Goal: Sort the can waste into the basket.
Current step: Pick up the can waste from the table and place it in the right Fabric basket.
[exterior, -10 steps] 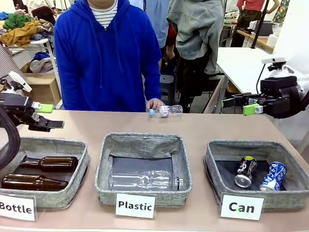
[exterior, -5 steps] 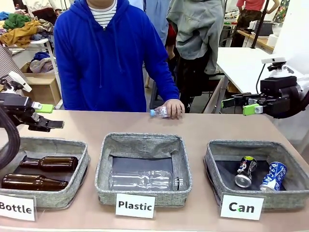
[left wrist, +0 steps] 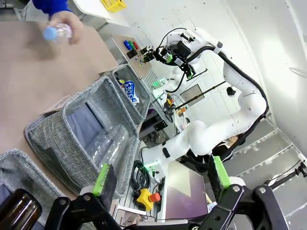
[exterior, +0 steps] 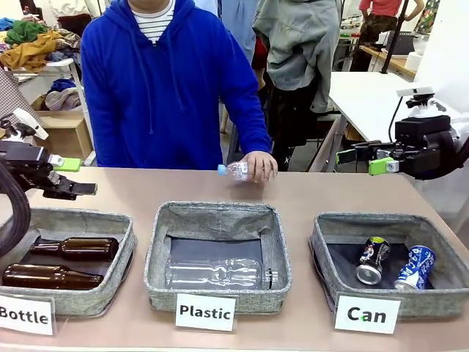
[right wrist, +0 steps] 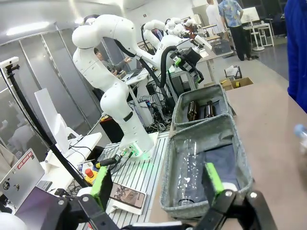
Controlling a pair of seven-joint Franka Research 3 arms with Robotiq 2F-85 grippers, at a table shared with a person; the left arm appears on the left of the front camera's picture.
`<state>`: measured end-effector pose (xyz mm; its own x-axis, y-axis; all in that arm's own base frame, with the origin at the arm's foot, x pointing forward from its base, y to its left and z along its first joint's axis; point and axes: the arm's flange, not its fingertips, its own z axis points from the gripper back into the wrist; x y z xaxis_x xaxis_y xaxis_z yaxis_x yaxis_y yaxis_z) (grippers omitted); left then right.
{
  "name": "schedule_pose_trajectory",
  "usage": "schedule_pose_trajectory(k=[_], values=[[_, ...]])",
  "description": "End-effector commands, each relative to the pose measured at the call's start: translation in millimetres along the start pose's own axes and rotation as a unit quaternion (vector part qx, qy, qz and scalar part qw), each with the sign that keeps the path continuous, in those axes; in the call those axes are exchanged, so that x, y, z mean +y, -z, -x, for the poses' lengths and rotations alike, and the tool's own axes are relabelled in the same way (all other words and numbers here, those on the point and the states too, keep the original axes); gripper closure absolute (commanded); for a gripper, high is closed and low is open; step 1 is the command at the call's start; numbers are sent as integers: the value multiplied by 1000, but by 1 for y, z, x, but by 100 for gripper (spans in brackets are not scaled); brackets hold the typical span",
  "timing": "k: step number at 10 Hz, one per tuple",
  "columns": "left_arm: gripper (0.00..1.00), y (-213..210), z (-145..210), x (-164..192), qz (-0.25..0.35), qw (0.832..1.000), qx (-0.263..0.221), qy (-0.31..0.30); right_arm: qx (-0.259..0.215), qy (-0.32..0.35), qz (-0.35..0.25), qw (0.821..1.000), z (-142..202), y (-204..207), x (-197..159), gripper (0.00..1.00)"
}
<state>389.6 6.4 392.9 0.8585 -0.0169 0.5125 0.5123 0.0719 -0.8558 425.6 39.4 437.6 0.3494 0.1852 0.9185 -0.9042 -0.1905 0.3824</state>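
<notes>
Both cans, the dented black can point(exterior: 373, 259) and the blue can point(exterior: 415, 268), already lie in the basket point(exterior: 325, 242) carded "Can", so the main risk I see is a needless reach by the right gripper point(exterior: 353, 155), which hangs empty with jaws wide apart above the basket's far side and could knock its wall. The left gripper point(exterior: 73, 178), jaws apart and empty, hangs over the "Bottle" bin point(exterior: 121, 253). The person's hand point(exterior: 260, 165) holds a small clear bottle point(exterior: 233, 170), probably plastic, beyond the middle bin point(exterior: 157, 253), where either arm crossing could meet it.
</notes>
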Motion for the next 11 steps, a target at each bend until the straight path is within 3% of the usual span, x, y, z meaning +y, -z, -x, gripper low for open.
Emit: schedule_pose_trajectory(k=[1,11], values=[[0,-2,0,-3,2,1000,3,8,3,-4,5,1000,-1,-1,0,0],[0,-2,0,-3,2,1000,3,8,3,-4,5,1000,-1,-1,0,0]])
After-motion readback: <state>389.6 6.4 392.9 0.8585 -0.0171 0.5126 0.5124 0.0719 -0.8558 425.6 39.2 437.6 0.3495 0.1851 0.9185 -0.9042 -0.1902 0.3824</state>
